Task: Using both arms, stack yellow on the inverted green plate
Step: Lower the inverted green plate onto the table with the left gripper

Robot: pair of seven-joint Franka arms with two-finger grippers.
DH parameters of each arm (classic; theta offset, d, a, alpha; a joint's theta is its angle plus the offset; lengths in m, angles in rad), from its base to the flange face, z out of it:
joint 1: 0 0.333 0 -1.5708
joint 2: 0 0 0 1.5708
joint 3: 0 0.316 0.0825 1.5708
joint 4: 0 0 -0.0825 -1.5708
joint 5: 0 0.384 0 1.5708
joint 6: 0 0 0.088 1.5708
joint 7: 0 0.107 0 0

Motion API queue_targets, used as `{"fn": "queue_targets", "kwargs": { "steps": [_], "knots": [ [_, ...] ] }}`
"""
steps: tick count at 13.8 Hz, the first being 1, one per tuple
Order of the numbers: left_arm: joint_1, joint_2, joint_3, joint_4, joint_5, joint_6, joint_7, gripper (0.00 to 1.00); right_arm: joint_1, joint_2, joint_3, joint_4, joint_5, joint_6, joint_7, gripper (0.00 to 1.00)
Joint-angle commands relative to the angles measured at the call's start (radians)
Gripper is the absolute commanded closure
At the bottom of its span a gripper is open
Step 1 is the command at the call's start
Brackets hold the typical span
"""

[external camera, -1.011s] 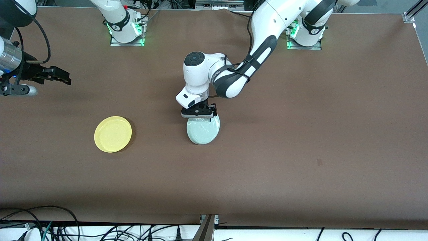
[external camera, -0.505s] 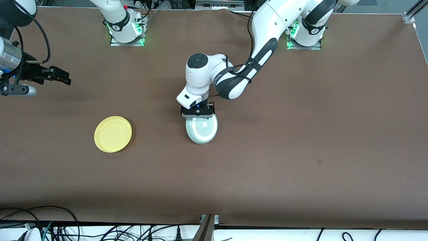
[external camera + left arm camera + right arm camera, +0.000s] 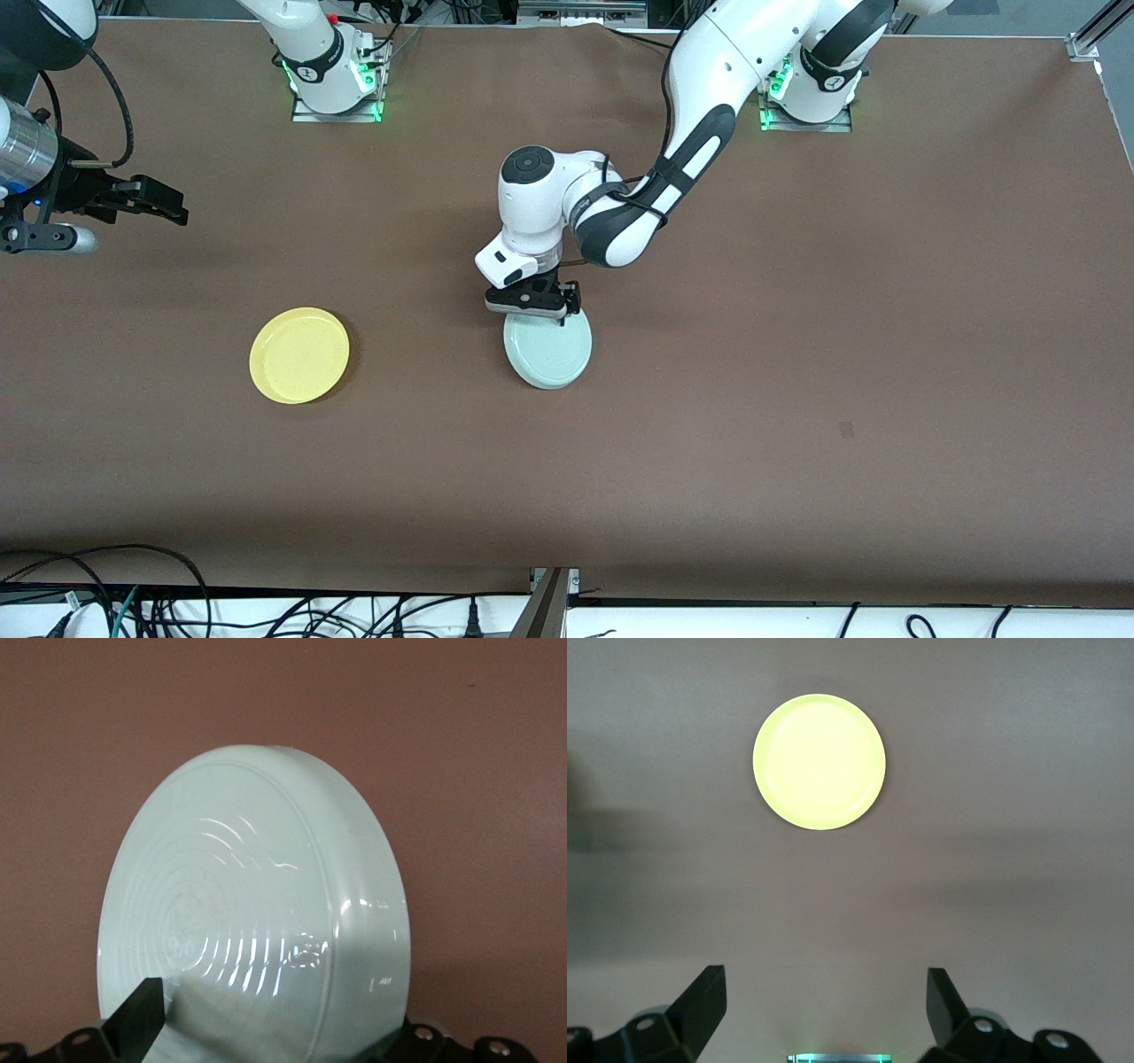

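Note:
The pale green plate (image 3: 547, 350) is at mid-table, underside with rings turned up, tilted. My left gripper (image 3: 532, 306) is open around its rim at the edge nearest the robot bases. In the left wrist view the green plate (image 3: 257, 904) fills the frame, with one finger (image 3: 137, 1026) of the left gripper (image 3: 266, 1041) against its ringed underside. The yellow plate (image 3: 299, 354) lies flat, rim up, toward the right arm's end of the table. My right gripper (image 3: 158, 202) is open and empty, waiting up in the air; its wrist view looks down on the yellow plate (image 3: 819, 762) past the right gripper (image 3: 824, 1001).
The brown table (image 3: 797, 354) has the two arm bases (image 3: 335, 80) along the edge farthest from the front camera. Cables (image 3: 133, 602) run along the nearest edge. A small dark mark (image 3: 846, 430) is on the cloth.
The left gripper has turned and shifted slightly toward the left arm's end, tipping the green plate flatter with its underside up. The right arm and the yellow plate have not moved.

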Motion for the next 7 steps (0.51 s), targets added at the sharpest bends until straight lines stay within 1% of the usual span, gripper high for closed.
{"fn": "queue_targets", "kwargs": {
  "steps": [1, 2, 4, 5, 7],
  "knots": [
    [0.029, -0.039, -0.009, -0.046, -0.087, 0.074, -0.009, 0.0, 0.004, -0.003, -0.002, 0.011, 0.002, -0.01, 0.015, 0.0],
    [0.037, -0.039, -0.009, -0.06, -0.129, 0.12, -0.006, 0.0, 0.004, -0.003, -0.002, 0.011, 0.002, -0.01, 0.015, 0.0],
    [0.06, -0.059, -0.009, -0.065, -0.152, 0.13, 0.005, 0.0, 0.004, -0.003, -0.002, 0.013, 0.002, -0.009, 0.017, 0.0],
    [0.064, -0.08, -0.009, -0.066, -0.152, 0.115, 0.008, 0.0, 0.004, -0.003, -0.002, 0.011, 0.002, -0.01, 0.015, 0.0],
    [0.071, -0.114, -0.009, -0.06, -0.134, 0.0, 0.051, 0.0, 0.004, -0.003, -0.002, 0.011, 0.002, -0.01, 0.015, 0.0]
  ]
}}
